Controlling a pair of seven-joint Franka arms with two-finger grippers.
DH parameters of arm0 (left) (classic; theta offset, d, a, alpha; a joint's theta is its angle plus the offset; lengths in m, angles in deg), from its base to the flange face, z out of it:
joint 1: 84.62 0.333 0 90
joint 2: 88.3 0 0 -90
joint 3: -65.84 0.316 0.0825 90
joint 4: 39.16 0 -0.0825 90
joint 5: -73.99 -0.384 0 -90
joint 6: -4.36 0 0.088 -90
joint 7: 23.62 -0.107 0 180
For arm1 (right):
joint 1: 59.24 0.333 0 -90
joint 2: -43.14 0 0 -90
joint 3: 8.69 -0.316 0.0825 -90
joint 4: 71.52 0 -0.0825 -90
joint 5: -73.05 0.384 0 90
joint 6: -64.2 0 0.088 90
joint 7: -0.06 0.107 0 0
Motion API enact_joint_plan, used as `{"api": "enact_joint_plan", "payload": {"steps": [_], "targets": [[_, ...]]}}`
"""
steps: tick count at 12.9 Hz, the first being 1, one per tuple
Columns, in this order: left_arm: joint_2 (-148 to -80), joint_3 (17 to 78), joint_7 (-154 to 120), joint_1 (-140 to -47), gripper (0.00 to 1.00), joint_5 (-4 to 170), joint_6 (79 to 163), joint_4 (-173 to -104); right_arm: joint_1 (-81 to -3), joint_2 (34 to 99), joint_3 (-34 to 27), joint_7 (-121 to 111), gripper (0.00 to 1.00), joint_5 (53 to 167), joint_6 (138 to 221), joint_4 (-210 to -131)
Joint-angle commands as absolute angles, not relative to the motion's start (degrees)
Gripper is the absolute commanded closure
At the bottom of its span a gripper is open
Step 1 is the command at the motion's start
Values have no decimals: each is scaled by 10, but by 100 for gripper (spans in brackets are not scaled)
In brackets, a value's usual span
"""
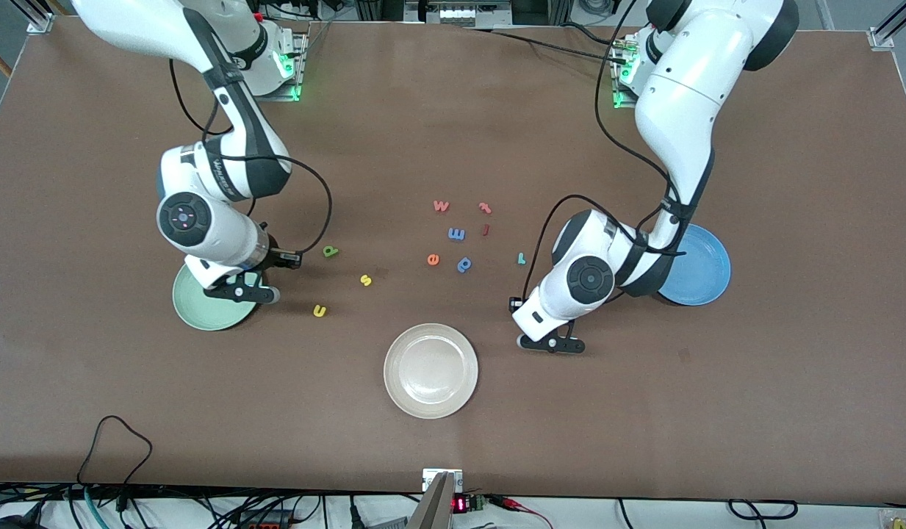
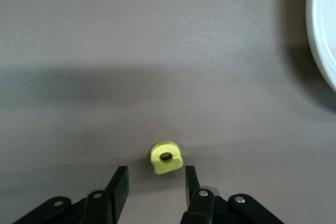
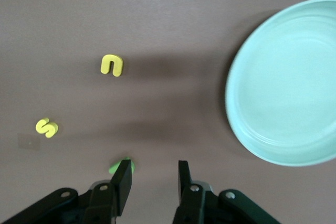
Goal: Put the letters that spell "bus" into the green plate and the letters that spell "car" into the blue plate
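The green plate point(image 1: 203, 308) point(image 3: 286, 82) lies at the right arm's end of the table, and the blue plate point(image 1: 699, 264) at the left arm's end. My right gripper point(image 1: 247, 292) point(image 3: 154, 166) hangs open and empty over the green plate's rim. One of its fingers half hides the green "b" point(image 1: 330, 251) point(image 3: 116, 168). The yellow "s" point(image 1: 365, 280) point(image 3: 46, 127) and "u" point(image 1: 320, 311) point(image 3: 112, 65) lie close by. My left gripper point(image 1: 549, 342) point(image 2: 155, 174) is open, low over the table. The yellow "a" point(image 2: 167, 157) sits just ahead of its fingertips. A teal letter point(image 1: 520, 258) lies toward the blue plate.
A cream-white plate point(image 1: 430, 371) point(image 2: 323, 30) lies nearest the front camera, mid-table. Other letters are scattered mid-table: an orange "w" point(image 1: 441, 206), red pieces point(image 1: 485, 208), a blue "E" point(image 1: 457, 234), an orange "e" point(image 1: 433, 259) and a blue round-bowled letter point(image 1: 464, 264).
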State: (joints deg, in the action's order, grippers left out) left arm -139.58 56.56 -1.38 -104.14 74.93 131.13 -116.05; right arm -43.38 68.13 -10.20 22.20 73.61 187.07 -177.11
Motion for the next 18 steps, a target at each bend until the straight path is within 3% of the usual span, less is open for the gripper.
{"api": "enact_joint_plan", "payload": {"steps": [1, 12, 18], "targets": [[-1418, 573, 3, -1057, 49, 741, 1307, -1122, -425, 706, -98, 229, 56, 733, 1907, -1764], [-1424, 577, 15, -1063, 51, 702, 1307, -1124, -403, 796, -88, 254, 56, 727, 2000, -1706], [-1431, 577, 34, -1063, 64, 701, 1307, -1123, -395, 834, -77, 291, 55, 729, 2007, -1670]]}}
